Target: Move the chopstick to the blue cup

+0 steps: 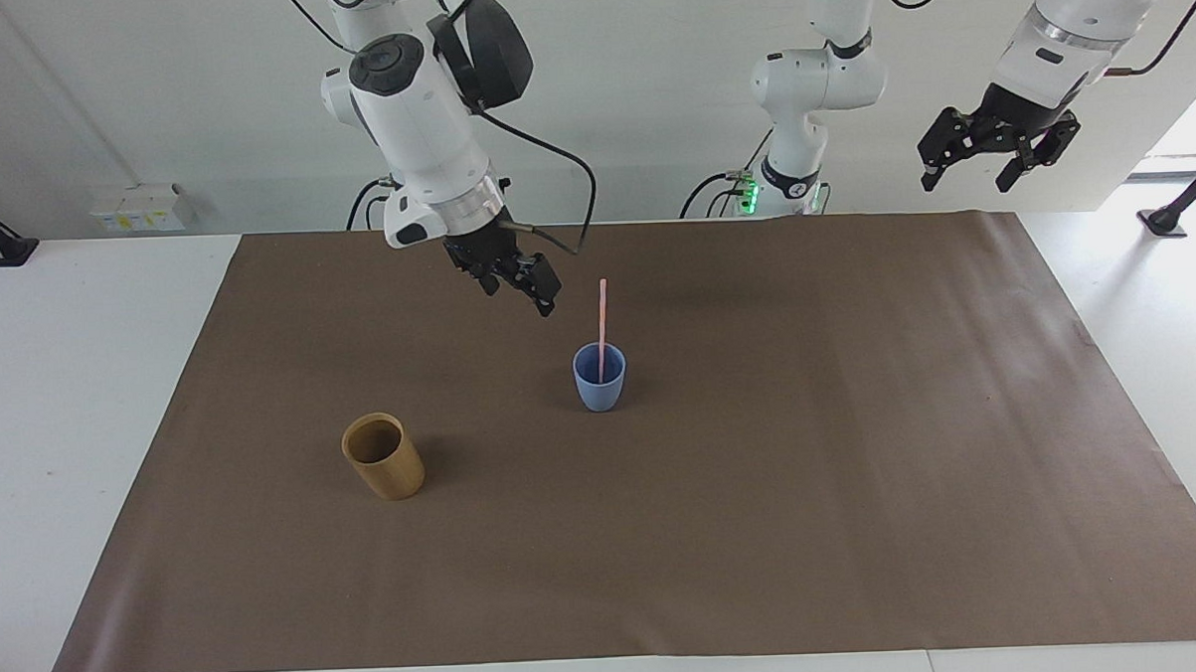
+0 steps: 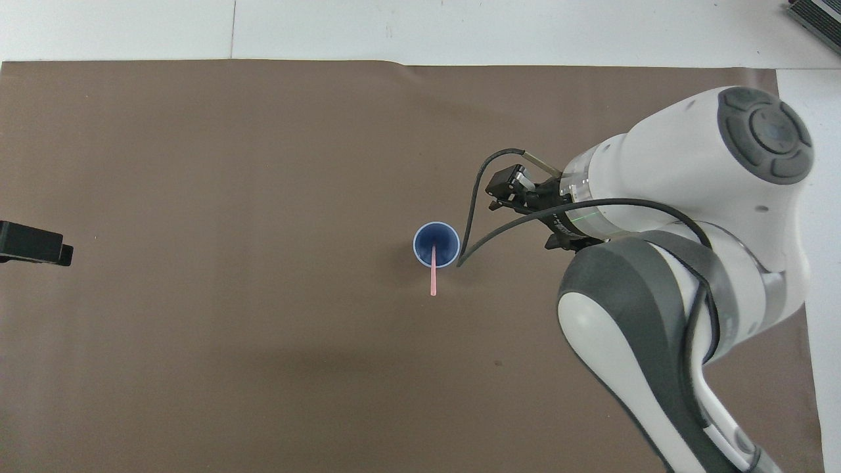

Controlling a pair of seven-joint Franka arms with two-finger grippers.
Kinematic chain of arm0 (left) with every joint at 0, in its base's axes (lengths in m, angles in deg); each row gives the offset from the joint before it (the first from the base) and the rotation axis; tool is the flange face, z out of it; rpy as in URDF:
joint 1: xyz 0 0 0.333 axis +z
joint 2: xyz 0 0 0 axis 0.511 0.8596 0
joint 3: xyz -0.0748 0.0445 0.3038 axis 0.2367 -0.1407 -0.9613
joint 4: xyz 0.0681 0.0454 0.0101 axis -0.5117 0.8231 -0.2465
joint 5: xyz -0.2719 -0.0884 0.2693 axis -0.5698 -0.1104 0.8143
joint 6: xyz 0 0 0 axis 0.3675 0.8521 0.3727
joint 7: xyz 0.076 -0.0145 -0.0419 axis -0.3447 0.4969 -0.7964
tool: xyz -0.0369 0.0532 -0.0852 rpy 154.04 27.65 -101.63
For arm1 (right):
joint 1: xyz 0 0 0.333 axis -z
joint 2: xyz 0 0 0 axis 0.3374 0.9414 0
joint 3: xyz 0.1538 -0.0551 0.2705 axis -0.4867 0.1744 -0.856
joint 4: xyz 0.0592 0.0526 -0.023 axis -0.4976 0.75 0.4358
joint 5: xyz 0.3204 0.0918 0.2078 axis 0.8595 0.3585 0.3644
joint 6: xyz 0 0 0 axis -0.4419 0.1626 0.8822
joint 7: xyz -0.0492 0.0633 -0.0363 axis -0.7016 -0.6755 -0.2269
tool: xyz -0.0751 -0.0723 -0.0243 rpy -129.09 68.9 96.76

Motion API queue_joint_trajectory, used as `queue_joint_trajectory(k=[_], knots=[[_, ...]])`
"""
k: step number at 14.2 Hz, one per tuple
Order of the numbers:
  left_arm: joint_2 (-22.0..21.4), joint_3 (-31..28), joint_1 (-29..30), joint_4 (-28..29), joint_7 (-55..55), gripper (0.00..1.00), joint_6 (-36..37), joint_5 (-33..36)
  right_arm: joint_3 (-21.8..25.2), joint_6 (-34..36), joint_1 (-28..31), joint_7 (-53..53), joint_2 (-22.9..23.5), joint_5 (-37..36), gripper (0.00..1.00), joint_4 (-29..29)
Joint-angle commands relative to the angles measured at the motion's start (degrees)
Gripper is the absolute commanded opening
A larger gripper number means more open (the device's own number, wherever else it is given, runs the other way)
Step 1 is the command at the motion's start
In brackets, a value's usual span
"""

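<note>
over the mat (image 1: 762,470), right gripper (image 1: 519,281) hangs tilted, jaws apart.

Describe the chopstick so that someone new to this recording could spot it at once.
Start from the brown mat covering the table, then find the small blue cup near its middle. The chopstick stands in that cup, its top leaning toward the robots. It is the only thin pink stick; the tan cup nearby looks empty.

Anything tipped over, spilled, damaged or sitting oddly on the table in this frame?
Nothing stands out. The thin pale pink chopstick stands nearly upright in the small light blue cup; the tan-brown cylindrical cup is upright too. Only one stick is visible.
</note>
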State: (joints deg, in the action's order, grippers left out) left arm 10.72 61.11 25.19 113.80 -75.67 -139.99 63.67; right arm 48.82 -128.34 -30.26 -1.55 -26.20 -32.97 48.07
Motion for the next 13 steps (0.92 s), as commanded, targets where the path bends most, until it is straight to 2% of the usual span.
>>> queue_joint_trajectory(k=[1, 3, 8, 11, 13], knots=[[-0.7, 0.2, 0.6, 0.1, 0.2, 1.0, 0.9, -0.3, -0.3, 1.5, 4.1, -10.1, -3.1, -1.4, 1.0, 0.5], [-0.7, 0.3, 0.6, 0.1, 0.2, 1.0, 0.9, -0.3, -0.3, 1.7, 6.7, -17.0, -4.8, -1.4, 1.0, 0.4], [-0.7, 0.3, 0.5, 0.1, 0.2, 1.0, 0.9, -0.3, 0.1, 10.3, 10.9, -28.2, -8.4, -5.8, 1.0, -0.1], [-0.7, 0.3, 0.6, 0.1, 0.2, 1.0, 0.9, -0.3, 1.7, 14.1, 10.6, -30.1, -9.1, -11.1, 1.0, -2.1], [-0.7, 0.3, 0.6, 0.1, 0.2, 1.0, 0.9, -0.3, 2.6, 17.1, 10.8, -30.3, -8.5, -11.2, 1.0, -4.1]])
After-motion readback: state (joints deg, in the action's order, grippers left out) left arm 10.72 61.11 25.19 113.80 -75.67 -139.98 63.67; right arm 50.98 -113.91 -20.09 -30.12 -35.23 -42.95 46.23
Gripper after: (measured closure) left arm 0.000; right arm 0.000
